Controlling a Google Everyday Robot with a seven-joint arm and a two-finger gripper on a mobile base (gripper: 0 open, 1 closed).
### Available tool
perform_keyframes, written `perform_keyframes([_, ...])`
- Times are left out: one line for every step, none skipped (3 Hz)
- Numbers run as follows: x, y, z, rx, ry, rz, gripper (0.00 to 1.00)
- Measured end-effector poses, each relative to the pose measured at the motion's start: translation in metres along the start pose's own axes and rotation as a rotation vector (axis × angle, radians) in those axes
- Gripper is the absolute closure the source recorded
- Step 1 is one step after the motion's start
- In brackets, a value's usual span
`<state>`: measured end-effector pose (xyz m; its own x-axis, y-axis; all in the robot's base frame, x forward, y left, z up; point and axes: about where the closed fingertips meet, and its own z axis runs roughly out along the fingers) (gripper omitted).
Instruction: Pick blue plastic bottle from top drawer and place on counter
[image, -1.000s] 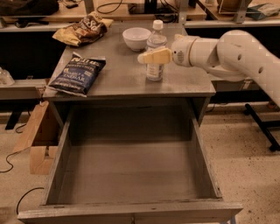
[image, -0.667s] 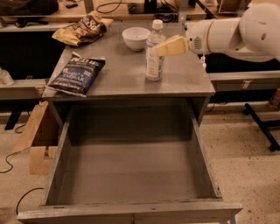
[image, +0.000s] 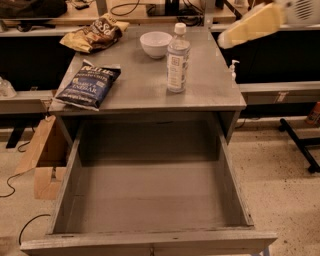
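The blue plastic bottle (image: 177, 59), clear with a white cap and pale label, stands upright on the counter (image: 145, 85) just right of a white bowl (image: 155, 44). The top drawer (image: 150, 195) is pulled wide open below and its grey floor holds nothing. My gripper (image: 250, 25) is at the top right, raised above and to the right of the bottle, apart from it, with nothing held in it. Only its yellowish fingers and part of its white housing show, partly cut by the frame edge.
A dark blue chip bag (image: 87, 85) lies on the counter's left side, a brown snack bag (image: 95, 35) at its back left. A small white pump dispenser (image: 233, 69) stands behind the counter's right edge. A cardboard box (image: 42, 160) sits on the floor at left.
My gripper has drawn back from the bottle, up and to the right. The bottle stays standing on the counter.
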<state>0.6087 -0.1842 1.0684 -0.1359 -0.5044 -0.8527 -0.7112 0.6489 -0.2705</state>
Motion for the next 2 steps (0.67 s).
perform_keyframes([-0.005, 0.036, -0.090, 0.121, 0.005, -0.046, 0.00])
perform_keyframes([0.031, 0.043, -0.118, 0.187, 0.055, -0.007, 0.00])
